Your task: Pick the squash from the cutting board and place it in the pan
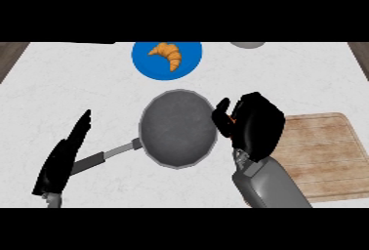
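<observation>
The grey pan (177, 128) lies in the middle of the counter, its handle (108, 155) pointing to the lower left. My right hand (252, 124) hangs at the pan's right rim, between the pan and the wooden cutting board (324, 156). Its fingers curl round the squash (232, 118), of which only a small orange sliver shows between thumb and fingers. My left hand (63, 157) rests open at the lower left, fingers straight and pointing up, beside the pan's handle.
A blue plate (144, 61) with a croissant (167, 53) sits at the back, beyond the pan. A grey round object (247, 44) shows at the top edge. The counter's dark edges run along the far left and right.
</observation>
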You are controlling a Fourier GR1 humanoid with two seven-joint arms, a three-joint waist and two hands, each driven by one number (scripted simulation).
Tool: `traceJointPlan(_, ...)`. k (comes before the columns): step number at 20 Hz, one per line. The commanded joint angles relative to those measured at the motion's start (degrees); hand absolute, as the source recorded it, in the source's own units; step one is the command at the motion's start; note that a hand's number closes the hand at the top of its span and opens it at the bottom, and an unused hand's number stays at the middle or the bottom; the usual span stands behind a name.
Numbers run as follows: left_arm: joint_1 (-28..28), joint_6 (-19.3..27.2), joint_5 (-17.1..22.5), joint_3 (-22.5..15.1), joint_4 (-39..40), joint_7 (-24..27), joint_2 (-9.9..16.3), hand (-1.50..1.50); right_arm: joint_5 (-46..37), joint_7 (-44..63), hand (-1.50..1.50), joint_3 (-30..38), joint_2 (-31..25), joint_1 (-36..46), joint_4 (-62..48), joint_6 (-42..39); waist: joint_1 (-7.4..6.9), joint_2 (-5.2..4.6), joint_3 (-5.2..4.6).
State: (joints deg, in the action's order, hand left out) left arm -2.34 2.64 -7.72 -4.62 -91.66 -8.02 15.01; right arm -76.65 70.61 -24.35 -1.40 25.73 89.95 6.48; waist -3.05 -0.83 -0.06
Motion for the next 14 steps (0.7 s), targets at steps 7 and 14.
traceJointPlan(7, 1.7, -0.6, -0.7, -0.9, 0.0, 0.0, -0.3, 0.00, 20.2, 5.6, 1.50, 10.1, 1.4, 3.9, -15.2, 17.6, -1.82, -0.71, 0.52)
traceJointPlan(14, 2.5, -1.5, 0.6, -0.4, 0.2, -0.6, -0.4, 0.00, 27.3, -3.5, -1.50, 12.8, 1.4, 7.1, -20.8, 33.9, -2.29, -0.35, 0.32)
